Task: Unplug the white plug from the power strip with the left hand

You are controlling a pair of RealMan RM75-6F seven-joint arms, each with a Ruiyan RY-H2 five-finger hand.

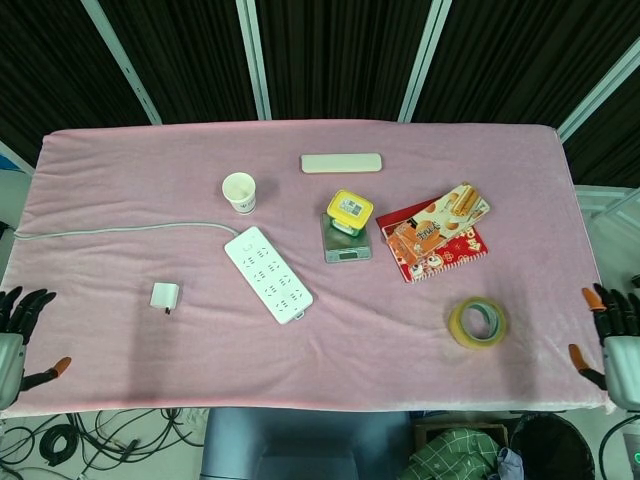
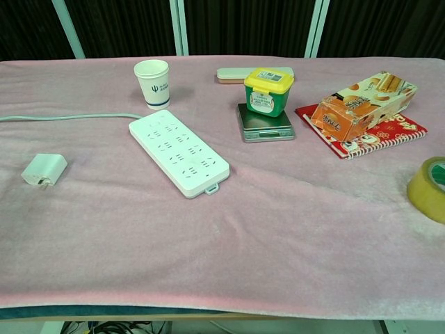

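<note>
The white plug (image 1: 165, 295) (image 2: 44, 170) lies loose on the pink cloth, well left of the white power strip (image 1: 267, 273) (image 2: 178, 152), whose sockets carry nothing. The strip's grey cord (image 1: 110, 229) (image 2: 66, 117) runs off to the left. My left hand (image 1: 15, 335) is at the table's front left corner, over the cloth, fingers spread and holding nothing. My right hand (image 1: 612, 335) sits at the front right corner, fingers apart and also bare. The chest view shows neither hand.
A paper cup (image 1: 239, 191) stands behind the strip. A green jar with a yellow lid (image 1: 350, 211) sits on a small scale (image 1: 346, 246). A snack box on a red booklet (image 1: 432, 234), a tape roll (image 1: 476, 322) and a flat white case (image 1: 341, 162) lie right and rear.
</note>
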